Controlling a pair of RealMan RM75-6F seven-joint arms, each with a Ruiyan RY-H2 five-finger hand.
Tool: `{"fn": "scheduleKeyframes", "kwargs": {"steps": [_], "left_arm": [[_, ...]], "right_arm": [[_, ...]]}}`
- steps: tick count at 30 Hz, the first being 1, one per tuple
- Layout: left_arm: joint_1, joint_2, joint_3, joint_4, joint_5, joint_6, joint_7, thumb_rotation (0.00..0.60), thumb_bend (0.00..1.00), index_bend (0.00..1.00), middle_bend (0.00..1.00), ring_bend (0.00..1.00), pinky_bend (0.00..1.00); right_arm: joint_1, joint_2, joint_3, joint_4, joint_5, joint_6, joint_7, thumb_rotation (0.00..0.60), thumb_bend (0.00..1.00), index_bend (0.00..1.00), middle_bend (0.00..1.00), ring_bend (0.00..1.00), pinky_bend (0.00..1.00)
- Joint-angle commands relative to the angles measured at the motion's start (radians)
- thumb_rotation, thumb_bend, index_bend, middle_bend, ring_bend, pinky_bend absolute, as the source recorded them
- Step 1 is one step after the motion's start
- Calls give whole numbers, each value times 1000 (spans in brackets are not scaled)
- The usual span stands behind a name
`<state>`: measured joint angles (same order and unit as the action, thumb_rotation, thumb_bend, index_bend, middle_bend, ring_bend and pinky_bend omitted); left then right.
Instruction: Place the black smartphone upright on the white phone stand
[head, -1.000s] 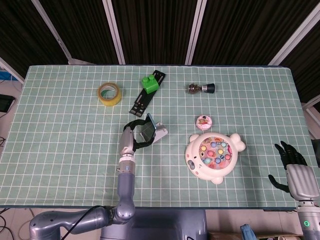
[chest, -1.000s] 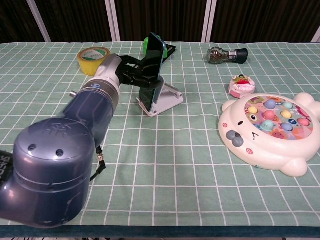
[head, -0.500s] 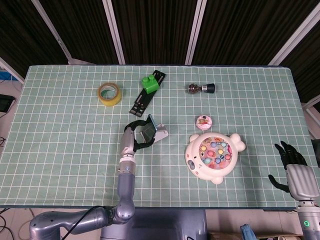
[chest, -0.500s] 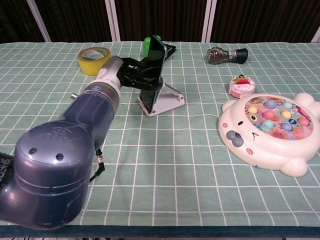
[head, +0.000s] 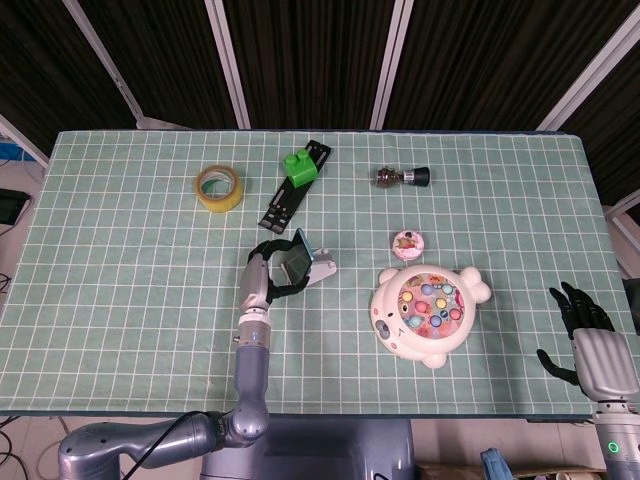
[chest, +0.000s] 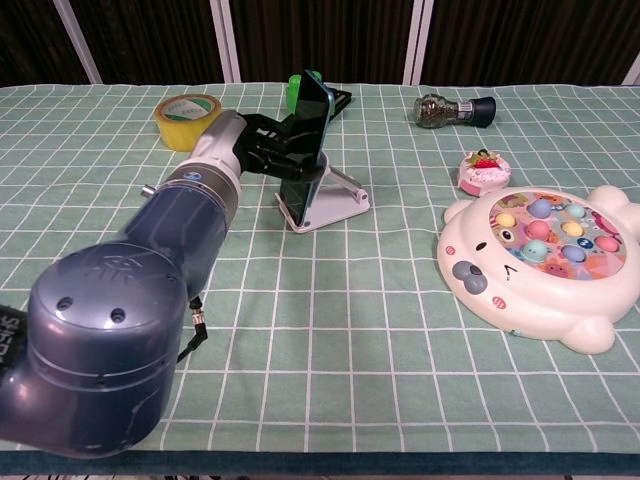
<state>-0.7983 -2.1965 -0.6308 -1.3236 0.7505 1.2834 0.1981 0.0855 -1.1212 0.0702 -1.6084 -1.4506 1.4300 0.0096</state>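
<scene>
Holding the black smartphone (chest: 310, 125) upright by its edges, the left hand (chest: 268, 140) has its fingers closed around the phone, which stands on the white phone stand (chest: 325, 200) near the middle of the green checked tablecloth (head: 120, 260); from these views I cannot tell for sure whether the lower edge is fully seated against the stand's front lip. To finish well, I judge the hand should press the phone gently back against the sloped rest, check that it leans steadily, then open the fingers slowly and draw away to the left without brushing the phone's edge, since the light stand could tip or slide. The right hand (head: 590, 345) sits at the near right edge of the table with fingers spread, holding nothing, well apart from the stand. To the right of the stand lies a bear-shaped toy (chest: 540, 265), with a small pink cake toy (chest: 483, 170) just beyond it; a tape roll (chest: 185, 117) sits far left. No brand, label or writing is legible on anything here.
</scene>
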Motion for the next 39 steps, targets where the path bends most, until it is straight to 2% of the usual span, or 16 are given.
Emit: {"fn": "scheduleKeyframes", "kwargs": {"steps": [1, 17, 31, 34, 36, 39], "left_arm": [[-1, -1, -1, 1, 2, 0, 0, 600, 250, 342, 403, 48, 0], [2, 8, 8, -8, -3, -16, 16, 600, 225, 226, 259, 0, 0], [7, 23, 19, -27, -8, -32, 25, 600, 209, 131, 113, 0, 0], [10, 30, 26, -36, -13, -38, 34, 600, 197, 97, 67, 0, 0], [12, 33, 30, -42, -18, -43, 39, 600, 185, 37, 18, 0, 0], [15, 43, 45, -51, -26, -53, 56, 600, 160, 0, 0, 0, 0]], "right_arm": [[0, 0, 0, 0, 0, 0, 0, 600, 344, 88, 0, 0, 152], [0, 0, 0, 1, -1, 0, 4, 600, 343, 87, 0, 0, 152], [0, 0, 0, 0, -1, 1, 3, 600, 343, 88, 0, 0, 152], [0, 0, 0, 0, -1, 1, 3, 600, 343, 88, 0, 0, 152], [0, 0, 0, 0, -1, 1, 3, 600, 344, 88, 0, 0, 152], [0, 0, 0, 0, -1, 1, 3, 600, 343, 88, 0, 0, 152]]}}
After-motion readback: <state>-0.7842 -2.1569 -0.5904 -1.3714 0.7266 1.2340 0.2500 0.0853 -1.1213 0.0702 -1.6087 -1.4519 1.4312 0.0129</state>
